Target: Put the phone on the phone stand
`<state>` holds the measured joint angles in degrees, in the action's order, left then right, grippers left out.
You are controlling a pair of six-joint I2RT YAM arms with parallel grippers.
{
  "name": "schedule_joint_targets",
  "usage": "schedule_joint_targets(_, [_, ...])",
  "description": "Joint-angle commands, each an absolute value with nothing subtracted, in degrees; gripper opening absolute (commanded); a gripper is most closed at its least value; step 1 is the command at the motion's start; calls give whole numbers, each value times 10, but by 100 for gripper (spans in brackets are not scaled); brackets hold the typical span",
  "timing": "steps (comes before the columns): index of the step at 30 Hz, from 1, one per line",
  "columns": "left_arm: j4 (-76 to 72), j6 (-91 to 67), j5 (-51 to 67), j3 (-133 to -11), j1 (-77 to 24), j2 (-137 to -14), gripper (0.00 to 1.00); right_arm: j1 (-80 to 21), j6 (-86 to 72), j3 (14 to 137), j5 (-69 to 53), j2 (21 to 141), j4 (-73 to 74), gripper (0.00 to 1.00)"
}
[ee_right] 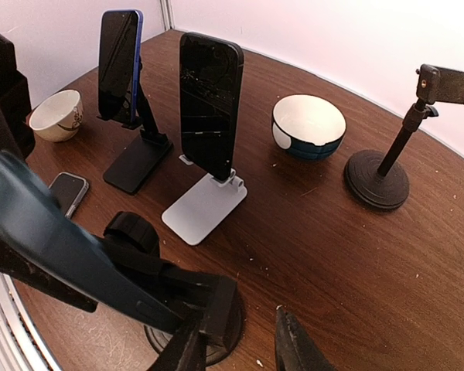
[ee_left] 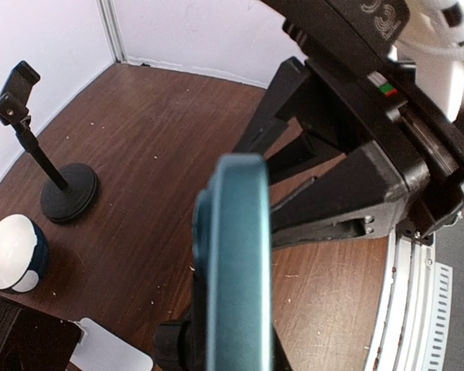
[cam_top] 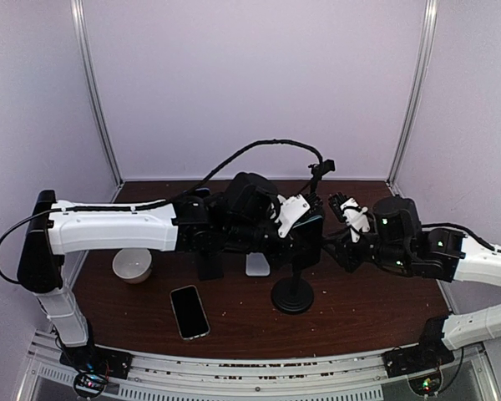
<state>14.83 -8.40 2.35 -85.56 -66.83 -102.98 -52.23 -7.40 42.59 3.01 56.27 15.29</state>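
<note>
- Phone [ee_left: 232, 263] is up off the wood, edge-on to my left wrist camera, hanging over the middle of the tabletop just above the round-base phone stand [cam_top: 292, 294].
- My left gripper [cam_top: 301, 227] is clenched on it as far as I can judge. The fingers are mostly hidden behind the phone body.
- I read the tilt as deliberate, lining the phone's lower edge up with the stand's clamp.
- My right gripper [ee_right: 238, 332] sits released, fingers spread just beside the stand's stem, holding nothing. I'd say it's there to brace the stand.
- Another phone [cam_top: 189, 311] lies flat toward the near edge and isn't my concern.
- The white stand [ee_right: 205, 209] behind already carries a phone, so I keep my approach short of it.
</note>
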Motion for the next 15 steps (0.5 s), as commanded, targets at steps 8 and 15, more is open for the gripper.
schedule_joint_targets(8, [304,-97,-79,-867,-628,-1091,0,-530,-87,428,42,519,239,35])
schedule_joint_targets(15, [329,-112,-148,-888,-640,-1093,0,-540,-124,441,60,539,275,36])
